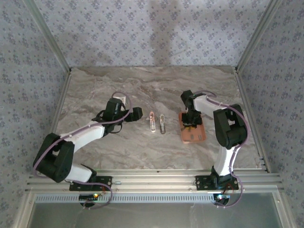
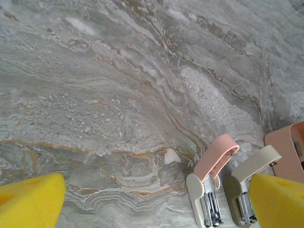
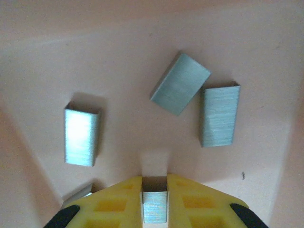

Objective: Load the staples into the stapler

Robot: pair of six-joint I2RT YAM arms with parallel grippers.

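My right end effector [image 3: 155, 184] is down in the salmon tray [image 3: 42, 57]. Its yellow pads [image 3: 190, 204] are nearly together on one staple strip [image 3: 155, 209], which is pinched narrow between them. I cannot tell whether the strip has left the tray floor.

The hold looks thin. I judge the strip could twist or slip out on the lift, or snap into shorter pieces if I squeeze harder. More staples [image 3: 180, 83] lie loose ahead of the pads and to either side. One sits just beside the left pad and could get dragged along.

The stapler [image 2: 216, 154] lies on the table [image 2: 118, 95], well off to the left of that end effector. It is just ahead of my left end effector [image 2: 152, 204], which is wide open and empty. A paler piece [image 2: 254, 164] lies right beside the stapler, so a misaimed strip could end up in the wrong one.
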